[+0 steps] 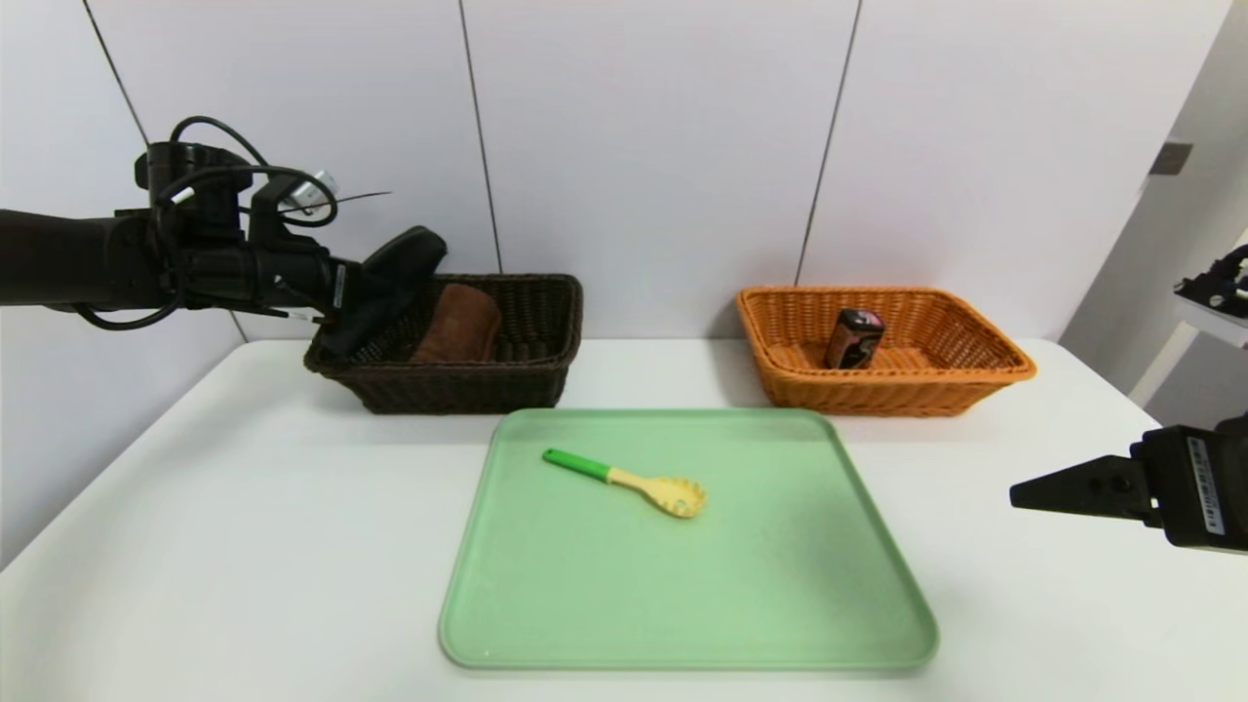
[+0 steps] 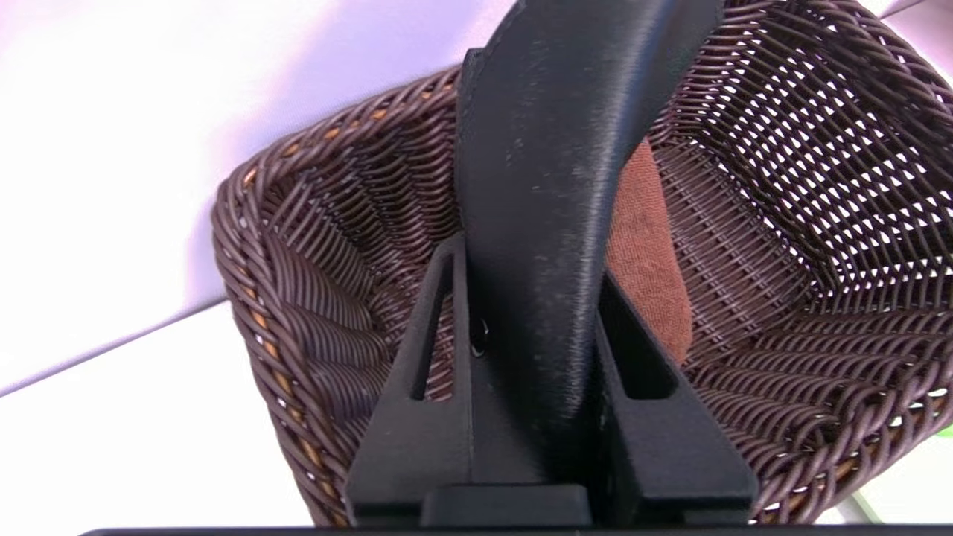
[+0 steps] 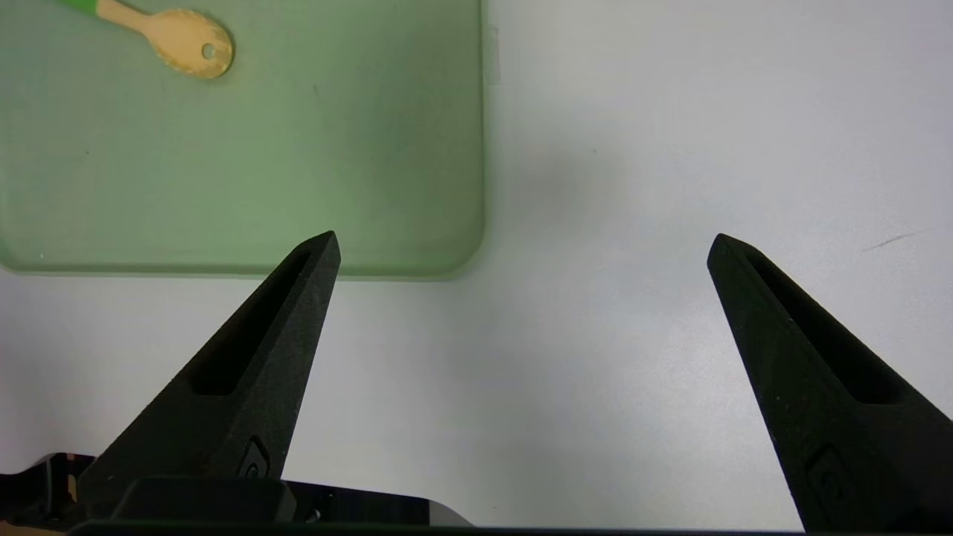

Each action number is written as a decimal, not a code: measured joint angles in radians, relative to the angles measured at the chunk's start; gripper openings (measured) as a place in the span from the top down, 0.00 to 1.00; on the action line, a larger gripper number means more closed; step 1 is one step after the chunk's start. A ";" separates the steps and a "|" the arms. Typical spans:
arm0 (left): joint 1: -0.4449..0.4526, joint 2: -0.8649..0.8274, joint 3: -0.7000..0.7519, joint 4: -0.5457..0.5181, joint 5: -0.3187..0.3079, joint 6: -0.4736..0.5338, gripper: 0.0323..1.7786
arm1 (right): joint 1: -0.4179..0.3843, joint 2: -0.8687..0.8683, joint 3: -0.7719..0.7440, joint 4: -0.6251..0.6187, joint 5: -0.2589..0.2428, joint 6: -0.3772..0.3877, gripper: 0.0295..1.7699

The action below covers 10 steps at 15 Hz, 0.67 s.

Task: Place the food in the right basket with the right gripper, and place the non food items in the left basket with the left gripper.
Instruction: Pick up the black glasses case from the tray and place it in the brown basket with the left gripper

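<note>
Overhead, the head view shows the left gripper [image 1: 336, 292] clamped on a long black soft pouch [image 1: 388, 283] above the dark brown woven wicker basket [image 1: 507, 385] at ten o'clock of the green plastic tray [image 1: 585, 604], a folded brown towel [image 1: 458, 324] inside it, the small dark pink-printed box [image 1: 855, 338] in the orange-tan wicker basket [image 1: 907, 390] at one o'clock. The left wrist view shows the pouch holding its shape, likely light, best pinched mid-length. The right wrist view shows the right gripper [image 3: 521, 246] spread wide and empty, with the stiff yellow pasta spoon [image 3: 175, 37] best taken by its green handle.

head: high, facing table [image 1: 244, 507] | wrists: close — right shares tray [image 3: 298, 186]
</note>
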 joint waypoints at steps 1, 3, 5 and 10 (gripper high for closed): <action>-0.001 -0.006 -0.004 0.001 -0.003 0.001 0.78 | 0.000 0.000 0.003 0.000 0.001 -0.001 0.03; -0.016 -0.022 -0.021 -0.001 -0.004 0.003 0.80 | 0.000 0.001 0.006 0.000 0.001 -0.002 0.03; -0.042 -0.042 -0.036 -0.002 -0.009 0.007 0.80 | 0.000 0.002 0.006 0.000 0.000 -0.003 0.03; -0.086 -0.044 -0.062 0.023 -0.012 0.218 0.80 | 0.000 0.003 0.006 0.000 -0.002 -0.003 0.03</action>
